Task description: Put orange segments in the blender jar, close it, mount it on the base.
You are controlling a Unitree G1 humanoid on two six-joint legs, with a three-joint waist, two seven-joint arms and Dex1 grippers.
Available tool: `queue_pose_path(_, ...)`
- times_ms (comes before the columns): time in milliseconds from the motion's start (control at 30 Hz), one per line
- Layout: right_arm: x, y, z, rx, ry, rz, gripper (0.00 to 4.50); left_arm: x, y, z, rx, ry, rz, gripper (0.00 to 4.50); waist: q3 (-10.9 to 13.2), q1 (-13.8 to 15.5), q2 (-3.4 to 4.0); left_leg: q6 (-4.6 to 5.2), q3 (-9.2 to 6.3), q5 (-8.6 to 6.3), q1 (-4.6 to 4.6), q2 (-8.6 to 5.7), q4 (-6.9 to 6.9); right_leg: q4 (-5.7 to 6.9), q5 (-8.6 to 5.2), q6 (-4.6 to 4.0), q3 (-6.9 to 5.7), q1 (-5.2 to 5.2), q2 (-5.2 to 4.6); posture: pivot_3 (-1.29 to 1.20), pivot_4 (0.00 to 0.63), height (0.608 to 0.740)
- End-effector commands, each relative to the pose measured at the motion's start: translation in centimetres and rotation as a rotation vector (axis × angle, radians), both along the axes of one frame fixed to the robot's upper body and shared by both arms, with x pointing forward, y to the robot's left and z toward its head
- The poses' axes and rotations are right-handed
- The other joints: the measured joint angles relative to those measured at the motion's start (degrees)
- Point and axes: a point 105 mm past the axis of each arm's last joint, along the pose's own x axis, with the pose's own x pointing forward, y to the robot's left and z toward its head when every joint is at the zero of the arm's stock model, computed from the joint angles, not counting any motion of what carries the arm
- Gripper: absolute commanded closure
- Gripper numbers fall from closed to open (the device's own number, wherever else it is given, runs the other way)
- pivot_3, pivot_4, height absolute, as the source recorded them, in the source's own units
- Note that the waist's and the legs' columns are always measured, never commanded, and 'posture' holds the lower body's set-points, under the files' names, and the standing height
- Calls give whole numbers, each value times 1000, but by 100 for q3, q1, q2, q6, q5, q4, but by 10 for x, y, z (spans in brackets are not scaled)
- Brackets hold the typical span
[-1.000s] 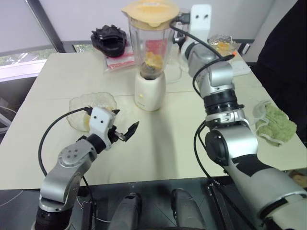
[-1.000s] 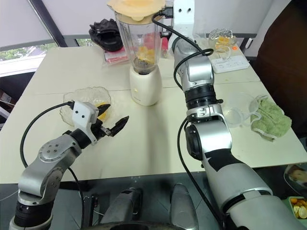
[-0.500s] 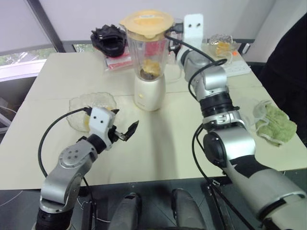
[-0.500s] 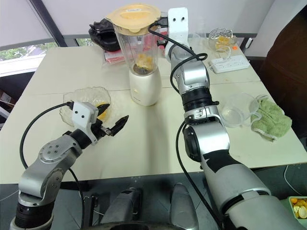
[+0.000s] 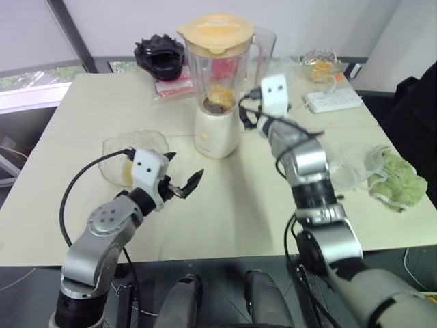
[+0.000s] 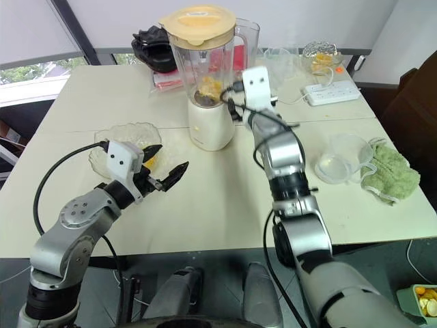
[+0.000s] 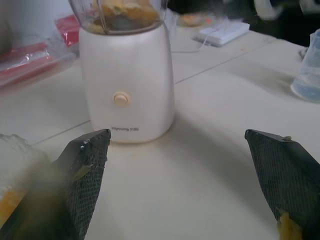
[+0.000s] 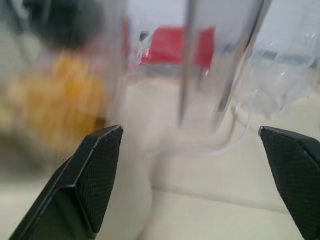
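Observation:
The clear blender jar [image 5: 217,68] stands on its cream base [image 5: 218,133] at mid-table, with a yellow lid [image 5: 215,31] on top and orange segments [image 5: 218,96] at its bottom. My right gripper [image 8: 192,170] is open, close beside the jar's lower right, and the jar's handle [image 8: 225,65] stands ahead between its fingers. My left gripper [image 5: 183,167] is open and empty, well above the table in front-left of the base [image 7: 127,95]. Beside it, a glass bowl [image 6: 123,137] holds some orange segments [image 6: 147,160].
A black object [image 5: 160,55] and a red packet [image 5: 174,85] lie at the back. A clear pitcher [image 5: 270,48] stands behind the jar. On the right are a power strip [image 5: 334,101], a clear plastic bowl [image 5: 348,167], a green cloth [image 5: 396,184] and a small dish [image 5: 321,61].
My right arm has come down from beside the lid to the jar's lower right side. The left arm has stayed put. The camera view has shifted slightly.

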Motion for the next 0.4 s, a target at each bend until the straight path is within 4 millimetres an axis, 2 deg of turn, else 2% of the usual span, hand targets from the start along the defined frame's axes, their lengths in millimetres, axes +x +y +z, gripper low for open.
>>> queue_pose_path(33, -36, -1, 21, 9, -94, 161, 38, 1, 3, 15, -26, -52, 4, 0, 1, 45, 1, 0, 5, 0, 0, 0, 2, -5, 0, 1, 1, 2, 0, 0, 150, 740)
queue_pose_path(233, -82, -30, 30, -43, -105, 327, 38, 3, 10, 28, -65, -80, 14, 0, 1, 54, -1, 1, 8, 0, 5, 6, 8, -8, 0, 2, -1, 9, 2, 0, 150, 740)
queue_pose_path(400, -118, -60, 38, -129, -44, 473, 38, -1, 17, 25, -37, -42, 2, 0, 1, 85, -3, 2, 10, -1, 3, 5, 12, -21, -2, 2, -1, 17, 1, 0, 150, 740)
